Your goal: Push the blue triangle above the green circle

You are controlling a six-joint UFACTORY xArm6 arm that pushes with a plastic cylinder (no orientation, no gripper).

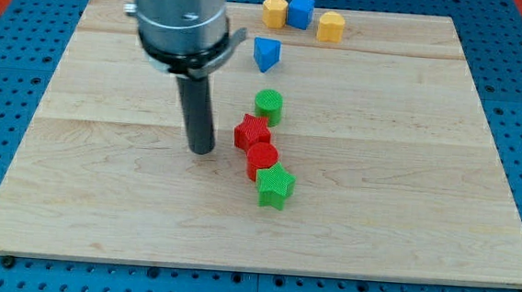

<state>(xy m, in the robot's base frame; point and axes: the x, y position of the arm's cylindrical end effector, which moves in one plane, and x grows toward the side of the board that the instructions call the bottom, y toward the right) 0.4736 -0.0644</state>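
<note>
The blue triangle (266, 53) lies near the view's top, just above the green circle (268, 105) with a small gap between them. My tip (202, 148) rests on the board to the left of the red star (252, 132), below and left of the green circle. It touches no block.
A red circle (262, 160) and a green star (275, 186) run down from the red star in a chain. At the view's top sit a yellow block (274, 12), a blue cube (300, 11) and another yellow block (331, 27). The wooden board (406, 175) lies on a blue pegboard.
</note>
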